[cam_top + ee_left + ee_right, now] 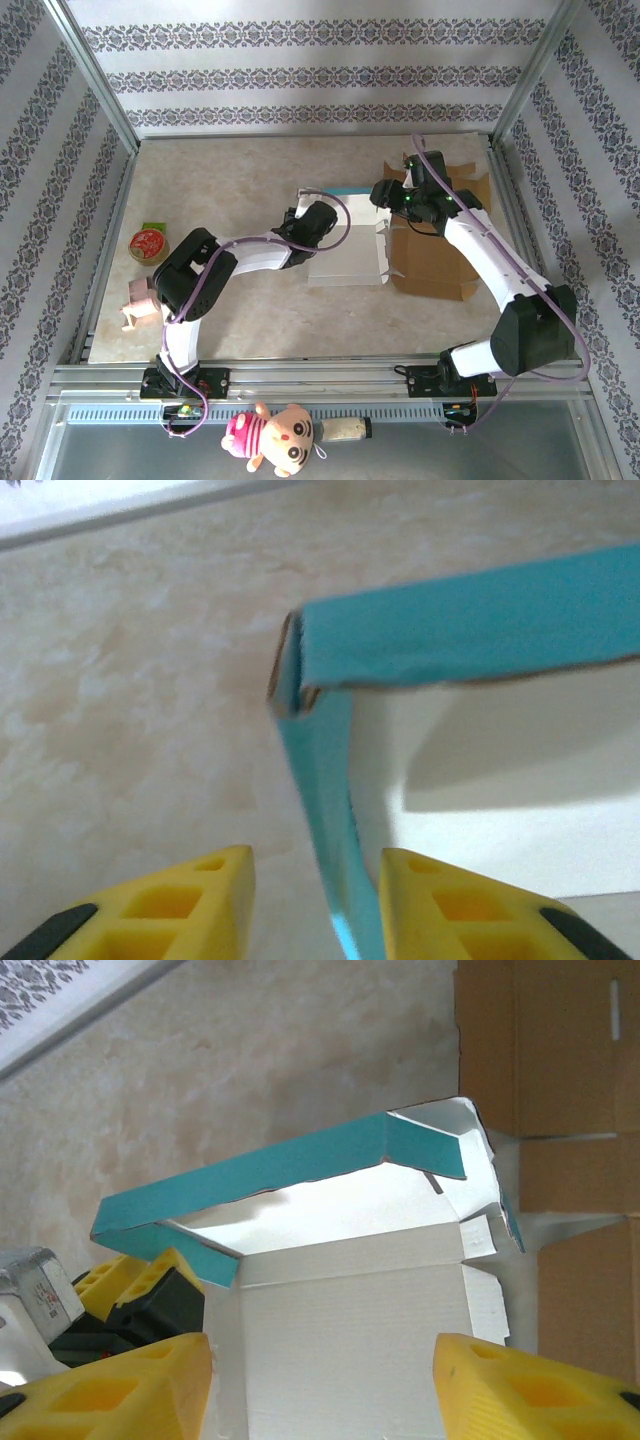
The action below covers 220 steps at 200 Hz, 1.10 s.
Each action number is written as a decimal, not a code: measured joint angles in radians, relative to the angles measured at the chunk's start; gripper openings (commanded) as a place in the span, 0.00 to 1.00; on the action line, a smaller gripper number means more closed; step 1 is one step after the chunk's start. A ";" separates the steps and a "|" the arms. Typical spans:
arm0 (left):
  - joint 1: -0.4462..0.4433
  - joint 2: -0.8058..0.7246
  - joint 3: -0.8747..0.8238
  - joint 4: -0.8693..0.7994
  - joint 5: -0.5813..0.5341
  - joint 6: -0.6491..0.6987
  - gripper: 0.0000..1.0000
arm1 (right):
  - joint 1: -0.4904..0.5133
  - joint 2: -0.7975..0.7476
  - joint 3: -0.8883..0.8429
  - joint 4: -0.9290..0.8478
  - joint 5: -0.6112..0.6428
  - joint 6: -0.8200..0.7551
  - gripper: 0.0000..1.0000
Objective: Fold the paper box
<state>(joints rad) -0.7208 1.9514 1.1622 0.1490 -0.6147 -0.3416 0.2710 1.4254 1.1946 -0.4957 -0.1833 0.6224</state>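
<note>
Paper box [345, 250]: mid-table, touching the left edge of the cardboard sheet [440, 265]; teal walls partly raised.
Left gripper [315, 910]: at the box side away from the cardboard sheet; part-open, straddling the side wall [335, 810], not clamped.
Right gripper [325, 1390]: at the box end beside the cardboard sheet; spread wide, empty.
Step (judged): raising walls.
Method: pinch the side wall low by its crease, hold upright, tuck the corner tab [482, 1232] inward; avoid sliding the box.
</note>
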 measured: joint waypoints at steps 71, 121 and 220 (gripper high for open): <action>0.001 -0.310 -0.116 -0.135 0.148 -0.126 0.38 | -0.001 0.142 0.154 -0.039 0.003 -0.038 0.62; 0.198 -0.300 0.119 -0.277 0.509 -0.261 0.42 | -0.026 0.254 0.250 -0.048 -0.005 -0.037 0.60; 0.323 -0.068 0.224 -0.289 0.872 -0.398 0.59 | -0.032 0.377 0.282 -0.047 -0.022 -0.023 0.47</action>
<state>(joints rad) -0.3981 1.8832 1.3861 -0.1398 0.2573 -0.7395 0.2390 1.8023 1.4761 -0.5423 -0.2054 0.5991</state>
